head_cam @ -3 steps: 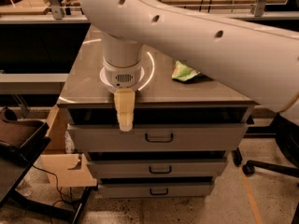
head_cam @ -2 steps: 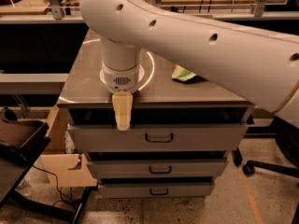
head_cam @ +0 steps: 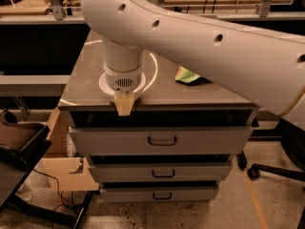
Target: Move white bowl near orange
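My gripper (head_cam: 124, 107) hangs from the thick white arm (head_cam: 205, 42) and points straight down over the front left of the cabinet top. A white rim shows on both sides of the wrist; it looks like the white bowl (head_cam: 102, 86), directly beneath the gripper and mostly hidden by it. I cannot tell whether the gripper touches the bowl. The orange is hidden, most likely behind the arm.
A green snack bag (head_cam: 188, 75) lies on the cabinet top (head_cam: 81, 87) to the right of the bowl. The cabinet has three drawers (head_cam: 162, 140) below. A dark object on a black stand and a cardboard box (head_cam: 64, 171) are at left; a chair base (head_cam: 267, 171) is at right.
The gripper's tip has risen in the picture from the top drawer's front to the cabinet's front edge. The arm has shifted slightly. The bag has not moved.
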Robot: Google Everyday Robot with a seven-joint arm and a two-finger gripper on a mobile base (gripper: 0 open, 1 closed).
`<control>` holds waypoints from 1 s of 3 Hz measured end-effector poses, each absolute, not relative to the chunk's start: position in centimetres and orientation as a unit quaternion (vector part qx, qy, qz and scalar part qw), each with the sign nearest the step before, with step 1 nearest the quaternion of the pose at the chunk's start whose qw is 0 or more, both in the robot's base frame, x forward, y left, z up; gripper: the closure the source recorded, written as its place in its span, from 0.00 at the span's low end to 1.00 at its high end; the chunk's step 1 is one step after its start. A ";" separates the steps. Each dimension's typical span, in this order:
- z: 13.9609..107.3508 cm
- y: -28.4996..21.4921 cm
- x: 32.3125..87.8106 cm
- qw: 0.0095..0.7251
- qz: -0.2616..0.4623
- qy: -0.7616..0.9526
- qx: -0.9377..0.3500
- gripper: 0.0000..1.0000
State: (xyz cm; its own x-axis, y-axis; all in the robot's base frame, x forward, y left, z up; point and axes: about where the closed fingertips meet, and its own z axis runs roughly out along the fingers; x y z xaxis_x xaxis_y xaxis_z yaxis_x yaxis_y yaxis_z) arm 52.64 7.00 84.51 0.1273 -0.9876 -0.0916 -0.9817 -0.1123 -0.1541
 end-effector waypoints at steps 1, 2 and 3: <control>84.5 7.0 52.6 0.089 -0.017 0.660 -0.746 0.85; 84.5 7.0 52.6 0.090 -0.018 0.660 -0.746 1.00; 84.5 7.0 52.6 0.090 -0.018 0.660 -0.746 1.00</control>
State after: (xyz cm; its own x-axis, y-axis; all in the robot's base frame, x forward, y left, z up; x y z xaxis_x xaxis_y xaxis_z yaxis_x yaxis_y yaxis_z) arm 52.59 7.05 84.52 0.1291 -0.9874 -0.0917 -0.9810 -0.1136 -0.1574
